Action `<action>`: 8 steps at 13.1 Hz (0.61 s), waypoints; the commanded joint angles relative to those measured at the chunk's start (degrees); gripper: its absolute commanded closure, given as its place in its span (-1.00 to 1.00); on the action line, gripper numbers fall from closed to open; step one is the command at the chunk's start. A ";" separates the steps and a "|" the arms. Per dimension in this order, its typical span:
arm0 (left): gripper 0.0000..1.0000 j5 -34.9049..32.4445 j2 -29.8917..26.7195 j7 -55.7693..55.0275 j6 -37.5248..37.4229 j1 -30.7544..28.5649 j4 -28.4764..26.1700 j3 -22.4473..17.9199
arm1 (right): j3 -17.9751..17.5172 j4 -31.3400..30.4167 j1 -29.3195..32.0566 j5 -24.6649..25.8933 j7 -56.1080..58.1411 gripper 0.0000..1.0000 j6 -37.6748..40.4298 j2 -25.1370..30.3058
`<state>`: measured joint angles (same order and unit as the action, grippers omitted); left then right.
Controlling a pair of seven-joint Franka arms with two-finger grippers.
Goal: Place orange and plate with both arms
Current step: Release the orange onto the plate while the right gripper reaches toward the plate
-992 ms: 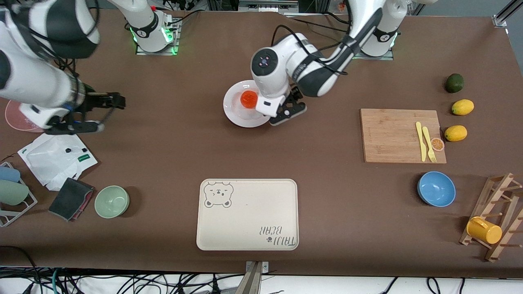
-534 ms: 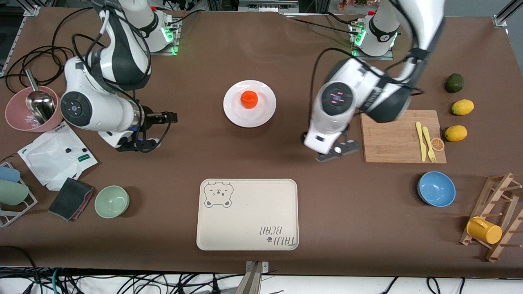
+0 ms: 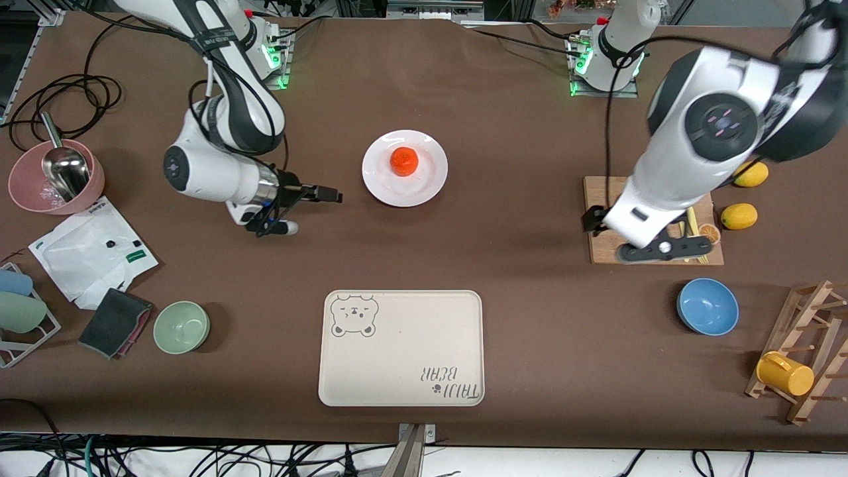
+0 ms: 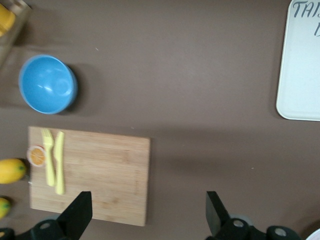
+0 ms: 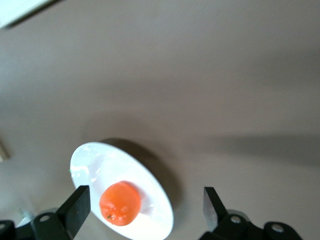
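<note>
The orange (image 3: 403,161) rests in the middle of the white plate (image 3: 424,183), which stands on the brown table between the two bases. My right gripper (image 3: 302,212) hovers open beside the plate, toward the right arm's end of the table. Its wrist view shows the orange (image 5: 120,203) on the plate (image 5: 95,160), with nothing held between the spread fingers of the right gripper (image 5: 144,200). My left gripper (image 3: 629,235) hangs open and empty over the edge of the wooden cutting board (image 3: 636,205). In the left wrist view, the left gripper (image 4: 146,205) straddles that board's (image 4: 100,170) corner.
A beige bear-print tray (image 3: 401,348) lies nearer to the front camera than the plate. On the cutting board lie yellow cutlery (image 3: 689,228) and an orange slice. A blue bowl (image 3: 707,306), lemons (image 3: 739,216), a green bowl (image 3: 181,326) and a pink bowl (image 3: 56,185) stand around the table.
The left gripper has drawn away from the plate, leaving the orange there, and swung over the cutting board. The right gripper has travelled from its end of the table toward the plate.
</note>
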<state>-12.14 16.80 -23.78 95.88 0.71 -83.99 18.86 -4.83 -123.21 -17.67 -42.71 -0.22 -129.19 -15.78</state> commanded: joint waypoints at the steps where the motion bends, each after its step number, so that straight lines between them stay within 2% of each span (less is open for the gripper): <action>1: -1.00 5.16 -5.71 11.26 -0.78 3.40 -2.06 -9.41 | -0.44 -7.98 0.53 -5.71 7.93 -1.00 -1.94 5.48; 3: -1.00 8.09 -8.96 18.57 -0.69 9.63 -5.11 -19.08 | -0.96 -14.04 0.44 -9.21 10.92 -1.00 -5.96 8.65; 4: -1.00 8.35 -10.98 20.86 -0.60 10.88 -7.57 -20.69 | -2.45 -15.81 0.44 -11.84 13.55 -1.00 -6.94 9.27; 6: -1.00 9.40 -15.29 21.94 0.45 10.81 -13.63 -20.71 | -5.52 -19.42 0.44 -19.21 21.28 -1.00 -12.28 9.37; 8: -1.00 11.25 -17.67 22.20 0.54 8.63 -16.55 -20.27 | -8.78 -21.10 0.44 -28.00 29.09 -1.00 -15.90 8.58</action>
<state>-3.05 3.90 -3.54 94.87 10.32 -94.95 -0.99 -10.87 -141.33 -17.51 -64.50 22.41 -141.41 -8.44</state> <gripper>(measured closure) 0.000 0.000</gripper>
